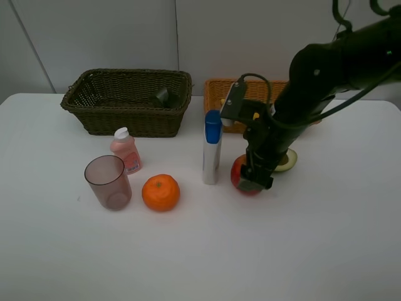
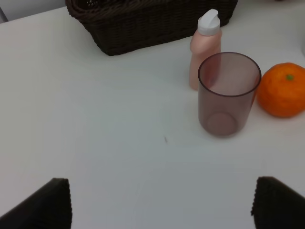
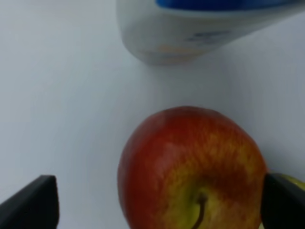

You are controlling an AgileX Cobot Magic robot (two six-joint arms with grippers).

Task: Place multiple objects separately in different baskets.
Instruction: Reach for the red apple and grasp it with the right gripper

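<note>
1. Item inspected: the red apple [image 1: 237,172] [image 3: 190,167] rests on the white table [image 1: 313,251]. It sits just right of the upright silver blue-capped tube [image 1: 212,147] in the high view and does not touch it. An avocado half [image 1: 288,162] lies just beyond the apple on that same side.
2. Right gripper [image 1: 255,182] [image 3: 158,202]: coming down over the apple with jaws spread and nothing grasped. One finger stands well clear of the fruit. The other is above its edge, not yet down at its flank.
3. Left gripper [image 2: 162,205]: spread wide and empty, over bare table well left of the tube.
4. Handling, by judgement: firm, moderately heavy and round, with smooth skin. It is likely to roll or slip under an off-centre pinch and to bruise under a hard one.
5. Recommended hold: opposite flanks at the widest girth, stem dimple up. The fruit sits nearer one finger, so centre the jaws first.
6. Hazard: the tall, narrow tube could topple if nudged.
</note>
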